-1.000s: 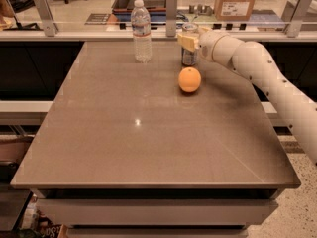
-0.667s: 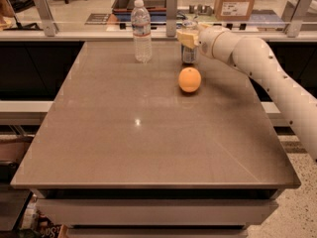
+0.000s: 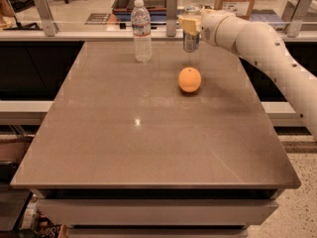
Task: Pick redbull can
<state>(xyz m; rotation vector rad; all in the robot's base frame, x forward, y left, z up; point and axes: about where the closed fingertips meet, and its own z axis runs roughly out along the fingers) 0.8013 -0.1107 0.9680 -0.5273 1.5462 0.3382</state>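
The redbull can is a slim silver can with darker panels, held upright above the far part of the brown table. My gripper comes in from the right on a white arm and is shut on the can's upper part. The can hangs clear of the tabletop. The can's top is partly hidden by the pale fingers.
A round orange fruit lies on the table just in front of and below the can. A clear water bottle with a white cap stands at the far left. A rail with metal posts runs along the far edge.
The gripper has risen with the can in it; the can has left the tabletop and sits higher than a second ago. The orange and the bottle have not moved.
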